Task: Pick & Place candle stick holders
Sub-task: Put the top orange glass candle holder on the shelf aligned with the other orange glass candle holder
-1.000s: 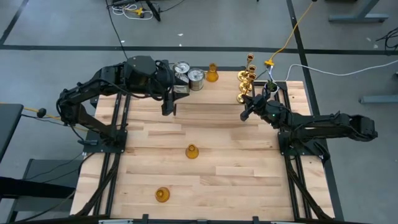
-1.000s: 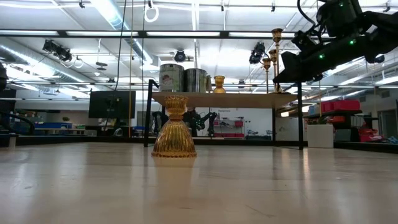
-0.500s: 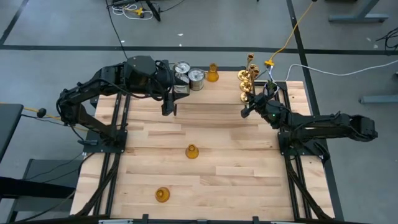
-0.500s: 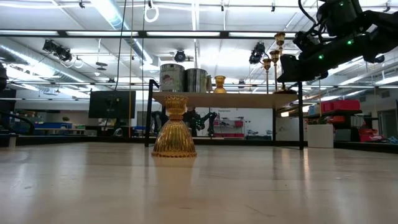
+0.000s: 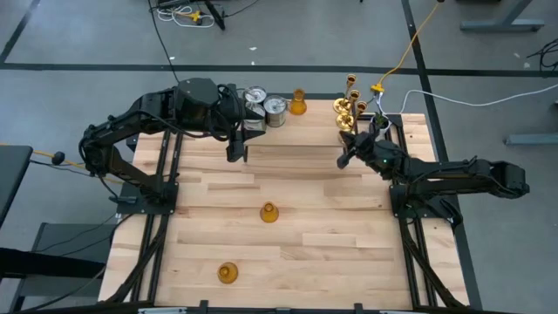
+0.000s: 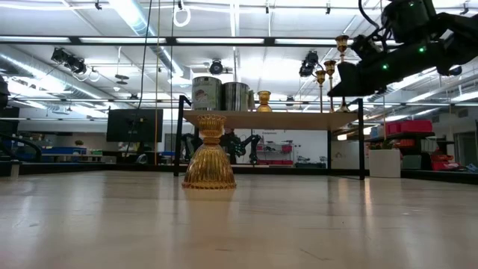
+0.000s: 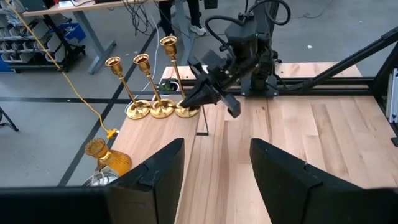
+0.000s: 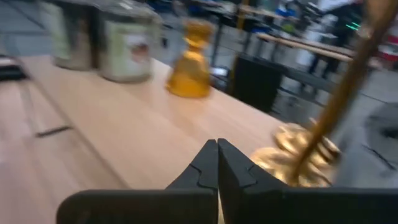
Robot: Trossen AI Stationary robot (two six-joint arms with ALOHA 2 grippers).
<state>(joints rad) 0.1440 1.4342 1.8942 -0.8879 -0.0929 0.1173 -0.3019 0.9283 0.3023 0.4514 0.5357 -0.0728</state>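
On the light plank table [image 5: 288,201], seen from above, the candle stick holders stand in three groups. Along the far edge are silvery metal cylinders [image 5: 266,105], one amber holder [image 5: 298,103] beside them, and three brass holders [image 5: 349,112] near the far right corner. A second amber holder [image 5: 268,212] stands at mid-table and a third amber holder [image 5: 227,273] near the front edge, well apart from both arms. The right gripper [image 5: 343,160] hovers just beside the brass group, its fingers pressed together and holding nothing, as the right wrist view confirms. The left gripper [image 5: 235,153] hangs over the far left part of the table, near the cylinders, its fingers [image 7: 155,171] parted with only bare wood between them. Around the table lies a grey floor crossed by dark tape lines, a yellow cable [image 5: 410,48] and a white cable [image 5: 471,98]. Beyond the table, the low view shows a hall with ceiling strip lights [image 6: 134,15], a dark monitor [image 6: 134,125] and shelving.
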